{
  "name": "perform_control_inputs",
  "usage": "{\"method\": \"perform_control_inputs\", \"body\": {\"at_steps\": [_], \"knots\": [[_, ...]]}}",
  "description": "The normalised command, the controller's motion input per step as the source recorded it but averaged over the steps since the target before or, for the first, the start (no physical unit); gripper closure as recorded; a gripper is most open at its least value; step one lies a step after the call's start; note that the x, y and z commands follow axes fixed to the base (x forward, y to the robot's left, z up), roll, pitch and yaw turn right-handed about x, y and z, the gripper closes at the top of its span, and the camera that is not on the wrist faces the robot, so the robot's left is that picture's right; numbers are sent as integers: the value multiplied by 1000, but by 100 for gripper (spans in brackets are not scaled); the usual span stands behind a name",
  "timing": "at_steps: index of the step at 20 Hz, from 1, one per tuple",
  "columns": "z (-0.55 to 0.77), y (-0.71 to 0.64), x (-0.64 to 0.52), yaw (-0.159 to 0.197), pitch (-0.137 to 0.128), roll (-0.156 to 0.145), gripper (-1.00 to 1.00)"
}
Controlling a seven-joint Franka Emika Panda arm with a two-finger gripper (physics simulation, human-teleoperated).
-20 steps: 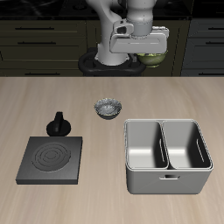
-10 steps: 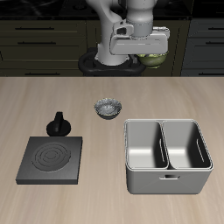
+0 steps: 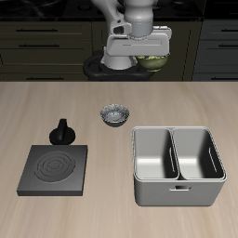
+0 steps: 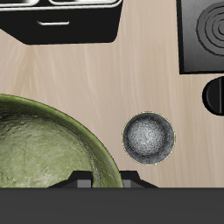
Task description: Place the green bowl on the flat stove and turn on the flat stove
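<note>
The gripper [image 3: 149, 58] hangs high above the back of the table with the green bowl [image 3: 154, 61] pinched by its rim between the fingers; in the wrist view the bowl's mottled inside [image 4: 48, 149] sits right under the camera, with the fingertips dark at its edge. So the bowl is lifted, clear of the wood and well apart from the flat stove [image 3: 56, 168], which lies toward the table's front edge with its ring burner bare. The stove's black knob [image 3: 61, 131] stands at the stove's back edge, untouched as far as can be told, and nothing in the pictures shows the burner lit. Between the held bowl and the stove, a little nearer the bowl's side, rests the small grey-white patterned bowl [image 3: 114, 114], which is not the one wanted; beyond it from the stove stands the grey two-compartment basin [image 3: 178, 165]. Judging from this, the pickup is done, while the carry across to the stove, setting the bowl down on the rings, letting go and turning the knob are all left. The carry should pass over or beside the grey-white bowl without clipping it.
</note>
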Motion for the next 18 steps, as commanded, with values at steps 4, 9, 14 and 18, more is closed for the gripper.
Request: {"method": "perform_control_inputs", "body": {"at_steps": [4,9,14,18], "knots": [[367,-776,242,27,-45,-24,100],[269,-800,265,19,-31,-59,100],[90,-685,310,39,8,1,100],[91,-409,170,11,-6,17,100]]}}
